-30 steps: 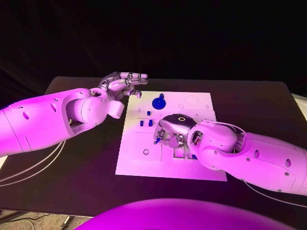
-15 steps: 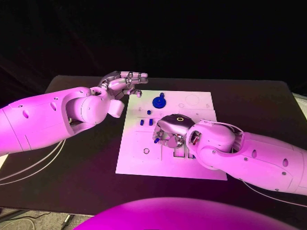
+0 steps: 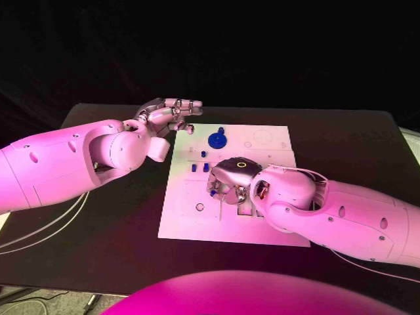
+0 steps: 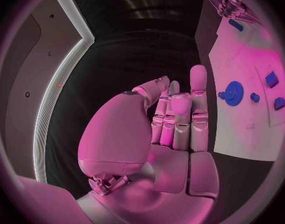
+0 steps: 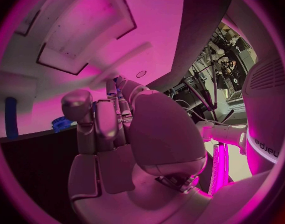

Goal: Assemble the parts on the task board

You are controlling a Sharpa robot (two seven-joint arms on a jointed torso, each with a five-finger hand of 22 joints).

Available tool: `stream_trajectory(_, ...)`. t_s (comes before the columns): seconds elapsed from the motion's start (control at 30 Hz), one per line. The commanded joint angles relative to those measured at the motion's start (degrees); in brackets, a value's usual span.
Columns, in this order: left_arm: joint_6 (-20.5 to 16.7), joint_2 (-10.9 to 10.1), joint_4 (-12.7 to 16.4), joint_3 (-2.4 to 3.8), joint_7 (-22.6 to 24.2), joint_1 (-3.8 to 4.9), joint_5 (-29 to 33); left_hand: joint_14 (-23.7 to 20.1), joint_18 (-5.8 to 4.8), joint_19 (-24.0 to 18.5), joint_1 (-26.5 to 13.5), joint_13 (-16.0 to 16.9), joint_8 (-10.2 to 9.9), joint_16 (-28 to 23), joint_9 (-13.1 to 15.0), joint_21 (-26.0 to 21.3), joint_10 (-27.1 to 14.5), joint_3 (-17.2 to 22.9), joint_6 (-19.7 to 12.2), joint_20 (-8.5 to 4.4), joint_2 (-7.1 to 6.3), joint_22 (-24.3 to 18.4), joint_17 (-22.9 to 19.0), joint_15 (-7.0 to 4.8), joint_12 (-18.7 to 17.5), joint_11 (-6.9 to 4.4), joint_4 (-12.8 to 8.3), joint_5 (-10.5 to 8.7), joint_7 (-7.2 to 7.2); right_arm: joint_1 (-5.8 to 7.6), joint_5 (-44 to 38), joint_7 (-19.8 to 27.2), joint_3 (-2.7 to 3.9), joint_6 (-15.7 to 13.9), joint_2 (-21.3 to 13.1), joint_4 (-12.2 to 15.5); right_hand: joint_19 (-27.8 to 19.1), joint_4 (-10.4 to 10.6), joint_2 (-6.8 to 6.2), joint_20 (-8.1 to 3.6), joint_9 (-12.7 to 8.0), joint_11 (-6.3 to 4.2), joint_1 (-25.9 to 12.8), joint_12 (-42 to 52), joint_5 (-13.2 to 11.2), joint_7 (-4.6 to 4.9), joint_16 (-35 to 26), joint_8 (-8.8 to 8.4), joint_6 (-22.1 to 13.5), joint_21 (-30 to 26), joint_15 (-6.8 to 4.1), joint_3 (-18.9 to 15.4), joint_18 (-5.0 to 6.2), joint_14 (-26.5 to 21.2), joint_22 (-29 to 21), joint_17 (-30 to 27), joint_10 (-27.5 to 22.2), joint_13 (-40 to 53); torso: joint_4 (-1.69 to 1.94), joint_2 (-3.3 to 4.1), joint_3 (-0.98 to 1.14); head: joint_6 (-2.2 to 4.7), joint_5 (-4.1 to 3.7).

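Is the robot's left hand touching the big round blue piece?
Apart. In the head view the left hand hovers past the task board's far left corner, with bare white board between it and the round blue piece.

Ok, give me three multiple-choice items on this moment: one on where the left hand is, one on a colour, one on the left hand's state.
1. Where is the left hand?
A. by the task board's far left corner
B. on the board's near edge
C. off the table

2. What colour is the gear-like part?
A. yellow
B. blue
C. green

3. What does the left hand hold?
A. a blue part
B. a cable
C. nothing

Answers: 1 A, the head view shows it there. 2 B, blue against the white board. 3 C, its wrist view shows bare fingers.
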Motion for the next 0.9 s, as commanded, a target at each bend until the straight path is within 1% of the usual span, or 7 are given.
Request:
stream_trajectory(0.03, 1.3, 0.0, 0.3, 0.04, -0.1, 0.03, -0.1, -0.5, 0.97, -0.4, -0.1, 0.1, -0.1, -0.4, -0.1, -0.2, -0.4, -0.1, -0.3, -0.11, 0.18, -0.1, -0.1, 0.08, 0.2, 0.02, -0.2, 0.33, -0.01, -0.2, -1.3, -1.6, -0.26, 2.9, 0.1, -0.4, -0.5, 0.2, -0.71, 0.43, -0.7, 0.57, -1.0, -0.2, 0.6, 0.39, -0.5, -0.39, -1.7, -0.7, 0.7, -0.4, -0.56, 2.4, -0.7, -0.4, -2.1, -0.1, 0.01, 0.03, 0.0, -0.02, -0.02)
stream_trajectory(0.13, 1.3, -0.1, 0.3, 0.04, -0.2, 0.03, -0.1, -0.6, 0.97, -0.4, -0.2, 0.1, -0.1, -0.4, -0.1, -0.2, -0.5, -0.1, -0.3, -0.1, 0.18, -0.1, -0.2, 0.09, 0.2, 0.03, -0.2, 0.34, 0.0, -0.2, -1.3, -1.8, -0.3, 2.5, 0.0, -0.5, -1.5, 0.1, -1.56, 1.09, -1.4, 1.38, -1.9, -0.1, 0.9, 0.86, -1.7, -0.39, -4.2, -2.4, 1.32, -0.9, -0.15, 1.8, -2.8, -1.4, -6.5, -0.1, 0.0, -0.03, 0.0, -0.02, -0.03)
stream_trajectory(0.3, 1.4, -0.1, 0.3, 0.04, -0.4, 0.04, -0.1, -0.6, 0.97, -0.4, -0.2, 0.1, -0.1, -0.4, -0.1, -0.2, -0.5, -0.1, -0.3, -0.1, 0.18, -0.1, -0.2, 0.09, 0.2, 0.03, -0.2, 0.34, 0.0, -0.2, -1.3, -1.8, -0.33, 1.2, -0.3, -0.3, -2.5, -0.5, -1.95, 1.83, -2.1, 2.04, -2.4, 0.1, 0.9, 0.54, -2.7, -0.35, -6.7, -4.0, 1.76, -2.2, 0.25, 1.1, -4.9, -2.3, -10.5, 0.0, -0.02, -0.02, 0.05, -0.02, 0.02)
stream_trajectory(0.5, 1.5, -0.1, 0.3, 0.04, -0.5, 0.04, -0.1, -0.6, 0.97, -0.5, -0.1, 0.1, -0.1, -0.5, -0.1, -0.2, -0.6, -0.1, -0.4, -0.09, 0.18, -0.1, -0.4, 0.1, 0.2, 0.05, -0.2, 0.35, 0.02, -0.2, -1.3, -1.5, -0.34, -2.0, -1.3, 0.5, -2.8, -0.5, -2.32, 2.09, -2.3, 2.18, -3.0, 0.6, 0.8, 0.31, -2.8, -0.33, -7.5, -4.4, 1.85, -3.5, 0.34, 0.9, -5.3, -2.5, -11.2, 0.1, -0.05, -0.01, 0.08, -0.02, -0.03)
stream_trajectory(0.6, 1.6, -0.1, 0.2, 0.04, -0.6, 0.04, -0.1, -0.7, 0.97, -0.5, -0.1, 0.1, -0.1, -0.5, -0.1, -0.3, -0.6, -0.1, -0.5, -0.08, 0.17, -0.1, -0.5, 0.12, 0.3, 0.07, -0.2, 0.36, 0.04, -0.19, -1.2, -1.3, -0.26, -3.9, -2.6, 1.6, -2.7, -0.6, -2.36, 2.11, -2.4, 2.18, -3.0, 0.7, 0.8, 0.25, -2.8, -0.3, -7.6, -4.4, 1.85, -3.6, 0.34, 0.9, -5.3, -2.6, -11.3, 0.1, -0.07, -0.04, 0.09, 0.03, -0.11)
stream_trajectory(0.77, 1.8, -0.2, 0.2, 0.04, -0.7, 0.03, -0.1, -0.7, 0.97, -0.5, -0.1, 0.1, -0.1, -0.5, -0.1, -0.3, -0.6, -0.1, -0.5, -0.08, 0.17, -0.1, -0.5, 0.12, 0.3, 0.07, -0.2, 0.36, 0.04, 0.06, -0.8, -1.4, 0.48, -6.3, -5.5, 4.1, -2.7, -0.7, -2.4, 2.1, -2.3, 2.12, -2.9, 1.0, 1.0, 0.19, -2.9, -0.2, -7.5, -4.4, 1.85, -4.0, 0.38, 0.9, -5.4, -2.7, -11.1, 0.2, -0.12, -0.02, 0.09, 0.21, -0.21)
stream_trajectory(0.9, 1.9, -0.2, 0.1, 0.04, -0.8, 0.03, -0.1, -0.8, 0.97, -0.5, -0.1, 0.1, -0.1, -0.6, -0.1, -0.3, -0.7, -0.1, -0.5, -0.08, 0.18, -0.1, -0.6, 0.13, 0.3, 0.08, -0.3, 0.36, 0.05, 0.96, -0.4, -2.1, 1.34, -7.2, -8.4, 6.0, -2.7, -0.8, -2.51, 2.05, -2.3, 2.11, -3.0, 1.3, 1.1, -0.01, -3.0, -0.18, -7.5, -4.5, 1.88, -4.3, 0.41, 0.9, -5.4, -2.8, -10.9, 0.2, -0.12, -0.03, 0.08, 0.53, -0.53)
